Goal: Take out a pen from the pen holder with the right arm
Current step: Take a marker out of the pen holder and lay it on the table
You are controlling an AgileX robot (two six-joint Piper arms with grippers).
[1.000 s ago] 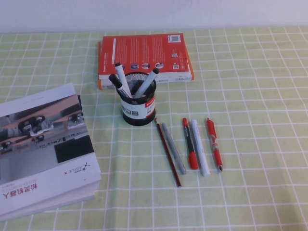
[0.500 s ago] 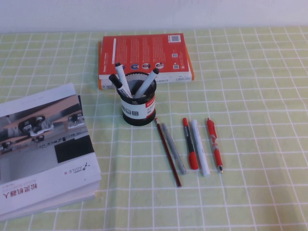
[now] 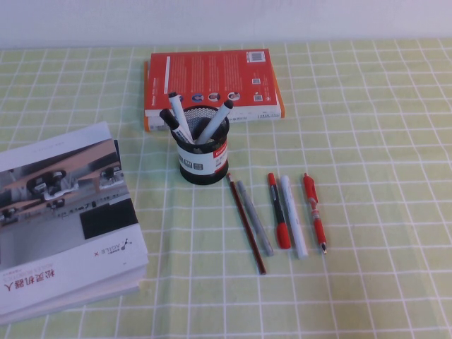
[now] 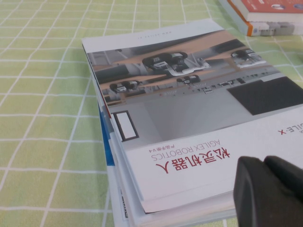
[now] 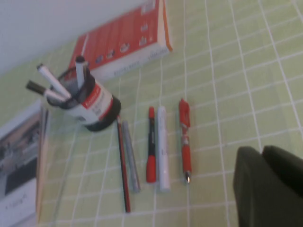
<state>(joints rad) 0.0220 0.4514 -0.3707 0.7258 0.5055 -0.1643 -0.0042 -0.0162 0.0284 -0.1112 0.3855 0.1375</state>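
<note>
Green-checked counter point(image 3: 367, 106), approach step: right hand point(image 5: 262, 152), fingers together, well apart from the mesh pen holder point(image 3: 203, 152), must reach its markers point(image 3: 214, 121) and open; left hand point(image 4: 263, 163), fingers together, hovers over the AgileX brochure point(image 4: 189, 118).

The top booklet point(image 4: 189, 113) of the stack bore "AGILEX ROBOTICS" above red "松灵机器人"; its cover edge read "AGILE X".

3 markers point(image 3: 214, 121) are held in the pen holder point(image 3: 203, 157), set on the table point(image 3: 381, 141) before a book point(image 3: 212, 86). A booklet stack point(image 3: 63, 219) is laid left, under the left tool point(image 4: 263, 164). 5 pens point(image 3: 282, 212) are laid before the holder, left of the right tool point(image 5: 262, 153).
</note>
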